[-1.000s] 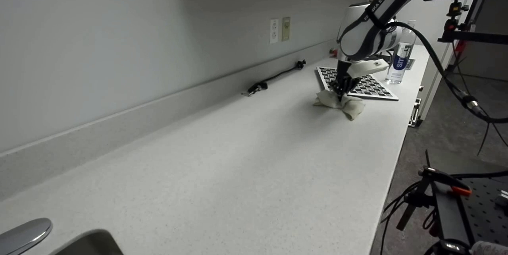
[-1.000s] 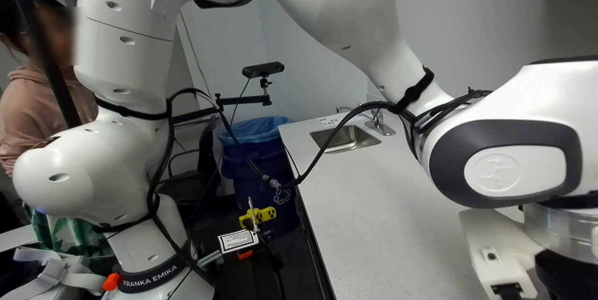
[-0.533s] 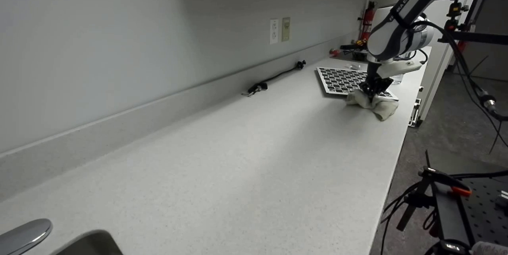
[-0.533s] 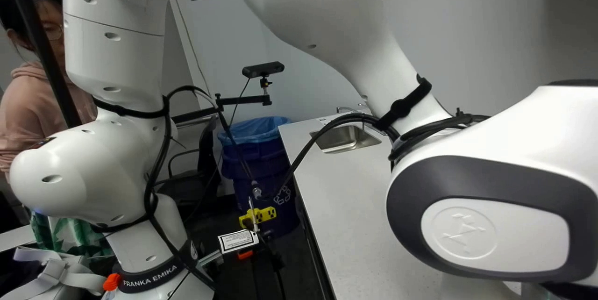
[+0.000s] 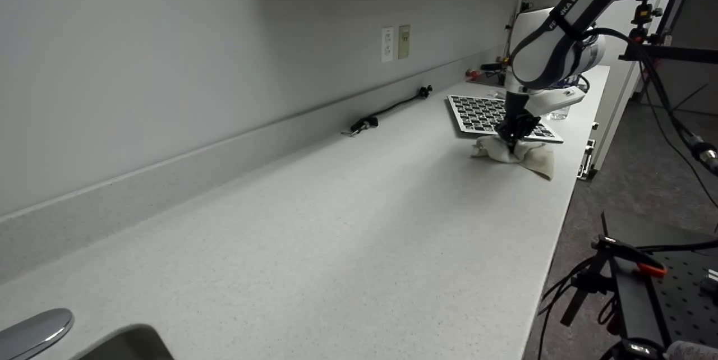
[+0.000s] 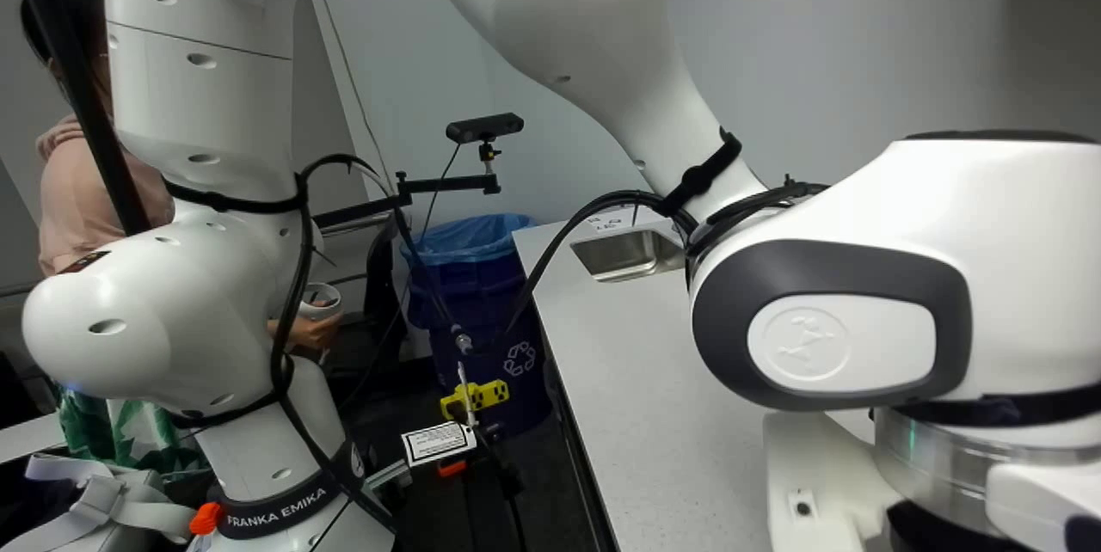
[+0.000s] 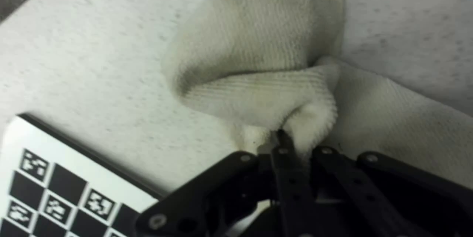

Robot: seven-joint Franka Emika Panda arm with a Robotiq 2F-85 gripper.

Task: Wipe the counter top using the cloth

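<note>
1. Tabletop [image 5: 314, 248]: long, off-white, speckled; low backsplash [image 5: 196, 175] along one side.
2. Robot arm [image 6: 559, 27]: white, reaching over the tabletop in both exterior views.
3. Checkered mat [image 5: 481, 115]: black-and-white, lying on the tabletop.
4. Cloth [image 5: 527, 153]: cream, wrinkled, on the tabletop just beside the mat.
5. Tool [image 7: 297, 148]: pointing down, clamped on a bunched fold of the cloth.

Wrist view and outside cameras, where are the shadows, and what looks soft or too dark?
In the wrist view, the cloth has dark folds, speckles on the counter top look soft, and the jaws are nearly black; in an exterior view, faint shadow lies beside the cloth, and a broader one dims the wall.
</note>
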